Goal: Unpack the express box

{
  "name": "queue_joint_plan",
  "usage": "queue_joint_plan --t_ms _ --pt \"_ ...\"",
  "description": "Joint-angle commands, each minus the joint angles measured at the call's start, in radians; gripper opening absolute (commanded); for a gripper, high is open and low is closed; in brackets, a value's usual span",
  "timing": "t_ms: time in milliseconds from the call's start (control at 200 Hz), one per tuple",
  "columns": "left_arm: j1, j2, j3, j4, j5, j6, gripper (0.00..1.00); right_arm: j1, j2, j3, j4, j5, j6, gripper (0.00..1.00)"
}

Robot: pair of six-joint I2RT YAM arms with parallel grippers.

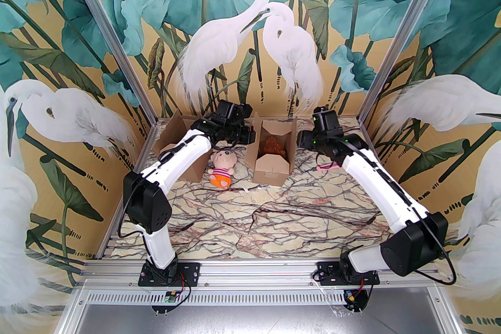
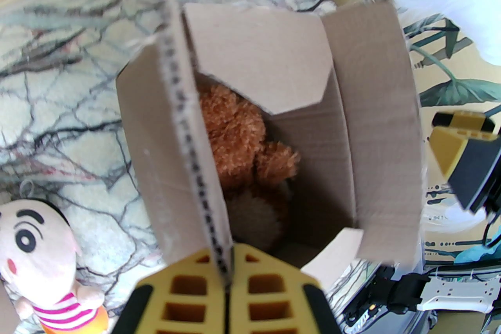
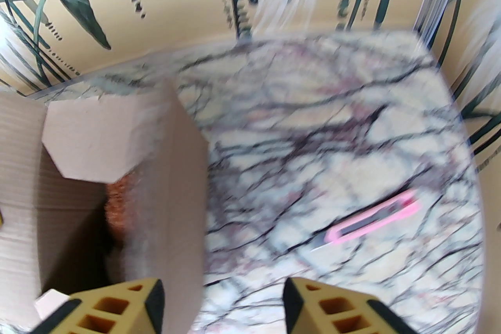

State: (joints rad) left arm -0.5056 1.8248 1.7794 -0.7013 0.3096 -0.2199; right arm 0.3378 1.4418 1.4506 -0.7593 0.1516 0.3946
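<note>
The express box (image 1: 270,168) stands open at the table's back centre, with a brown furry plush (image 1: 276,144) inside. My left gripper (image 1: 248,136) is at the box's left side. In the left wrist view its yellow fingers (image 2: 188,285) are shut on the edge of the upright left flap (image 2: 184,136), and the plush (image 2: 238,144) lies below. My right gripper (image 1: 301,138) hovers at the box's right side. Its jaws (image 3: 223,305) stand open, and the right flap (image 3: 176,176) rises just beside its left finger, not gripped.
A pink utility knife (image 1: 327,167) lies on the marble top right of the box, under the right arm. A cartoon doll in a striped shirt (image 1: 222,170) lies left of the box. Another open cardboard box (image 1: 176,136) sits at the back left.
</note>
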Motion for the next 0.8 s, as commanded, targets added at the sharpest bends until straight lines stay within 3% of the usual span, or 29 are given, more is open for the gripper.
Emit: queue_joint_plan --t_ms 0,125,305,515,795 --pt "-0.007 -0.059 0.037 0.053 -0.034 0.065 0.00 0.000 -0.016 0.073 -0.039 -0.016 -0.081 0.61" --pt "-0.050 -0.058 0.067 0.031 -0.145 0.127 0.00 0.045 -0.079 0.039 0.112 -0.135 -0.126 0.57" --pt "-0.112 -0.055 0.082 0.045 -0.281 0.179 0.00 0.138 -0.068 0.077 0.187 -0.160 -0.152 0.42" --pt "-0.145 -0.090 0.062 0.092 -0.382 0.166 0.00 0.157 0.057 0.099 0.157 -0.181 0.036 0.23" --pt "-0.179 -0.134 -0.004 0.158 -0.421 0.145 0.00 0.181 0.125 0.023 0.227 -0.133 0.164 0.22"
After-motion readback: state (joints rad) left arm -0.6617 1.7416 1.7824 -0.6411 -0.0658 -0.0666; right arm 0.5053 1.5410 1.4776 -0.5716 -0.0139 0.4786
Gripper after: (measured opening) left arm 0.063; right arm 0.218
